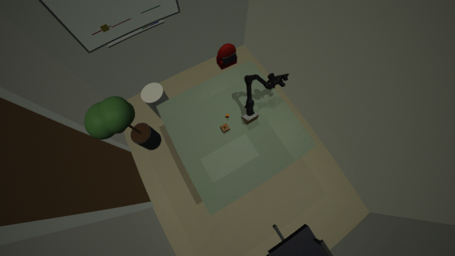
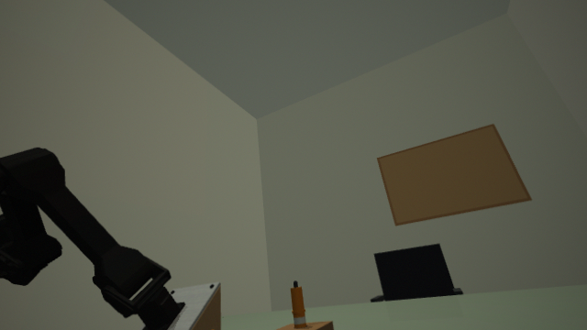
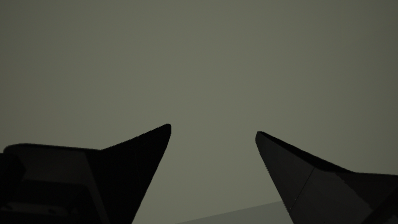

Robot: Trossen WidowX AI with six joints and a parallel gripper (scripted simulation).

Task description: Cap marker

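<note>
Wrist view shows my gripper point(image 1: 286, 80) point(image 3: 213, 131) spread wide, with only wall between its fingertips. The marker point(image 1: 225, 126) point(image 2: 298, 302) stands upright in its holder block point(image 1: 227, 130) point(image 2: 321, 326), dark tip bare; the orange cap point(image 1: 227, 116) stands nearby on the green mat point(image 1: 199, 114) point(image 2: 514, 300).

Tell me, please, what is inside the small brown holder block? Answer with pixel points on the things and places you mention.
An upright orange marker point(image 2: 297, 300) stands in the brown holder block point(image 1: 227, 130) point(image 2: 321, 326); its lower end is hidden inside.
</note>
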